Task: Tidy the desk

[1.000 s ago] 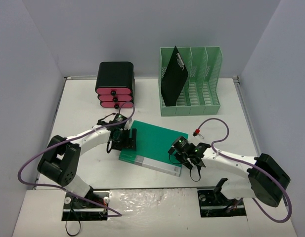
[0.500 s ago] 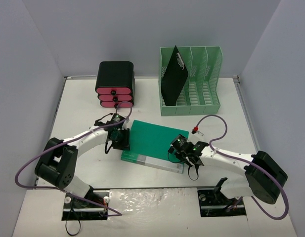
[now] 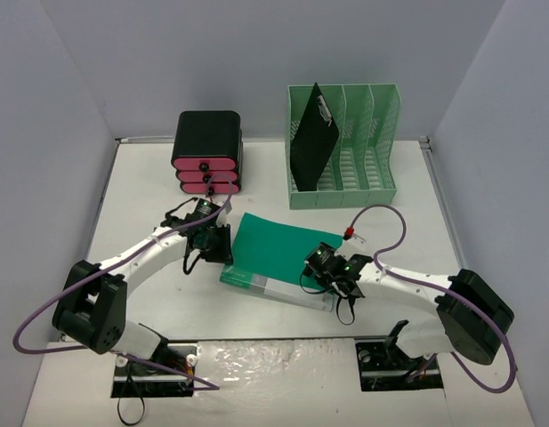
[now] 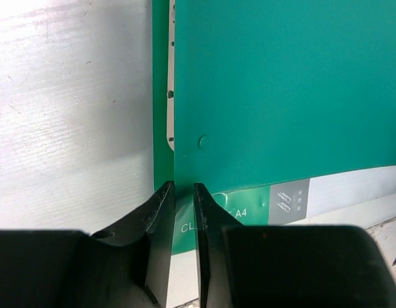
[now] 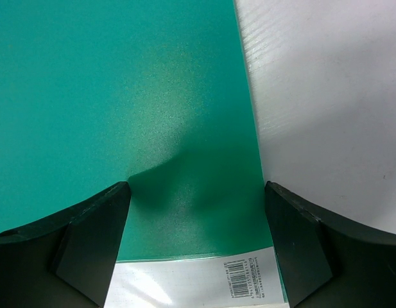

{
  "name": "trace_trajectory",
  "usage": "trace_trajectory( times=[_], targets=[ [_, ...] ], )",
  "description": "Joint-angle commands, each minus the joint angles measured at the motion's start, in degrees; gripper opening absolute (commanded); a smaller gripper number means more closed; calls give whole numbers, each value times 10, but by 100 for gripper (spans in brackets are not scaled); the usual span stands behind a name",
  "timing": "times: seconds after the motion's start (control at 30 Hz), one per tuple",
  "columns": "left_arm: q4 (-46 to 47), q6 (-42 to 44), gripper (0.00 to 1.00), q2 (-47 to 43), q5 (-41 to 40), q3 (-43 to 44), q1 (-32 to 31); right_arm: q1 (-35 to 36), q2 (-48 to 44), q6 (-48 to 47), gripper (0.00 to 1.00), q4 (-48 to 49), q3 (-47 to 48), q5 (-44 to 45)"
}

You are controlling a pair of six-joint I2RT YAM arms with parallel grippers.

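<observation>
A green folder (image 3: 278, 249) with a clear strip along its near edge lies in the middle of the white desk (image 3: 149, 187), its left edge lifted. My left gripper (image 3: 223, 253) is at the folder's left edge. In the left wrist view its jaws (image 4: 183, 186) stand narrow, shut on the edge of the green cover (image 4: 281, 96). My right gripper (image 3: 325, 272) hovers over the folder's near right corner. In the right wrist view it (image 5: 198, 186) is wide open, with the green cover (image 5: 120, 96) and a barcode label below it and nothing between the fingers.
A pale green file rack (image 3: 359, 151) stands at the back right with a black clipboard (image 3: 310, 138) leaning in its left slot. At the back left is a black drawer unit (image 3: 207, 153) with pink drawers. Grey walls edge the desk.
My left gripper has gone from open to shut on the folder's left edge and shifted a little toward the back. The right gripper has barely moved over the folder, still open.
</observation>
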Motion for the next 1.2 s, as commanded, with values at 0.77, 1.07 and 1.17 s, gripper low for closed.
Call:
trace_trajectory(
  times=[0.77,1.07,1.17],
  targets=[
    [30,-54,0,-49,184,95,-16,58,-149,73,88,-196,128,83],
    [26,-71,0,-66,190,131,-16,59,-94,61,92,-196,135,86],
    [10,-63,0,-73,187,148,-17,57,-60,62,92,-198,134,87]
  ],
)
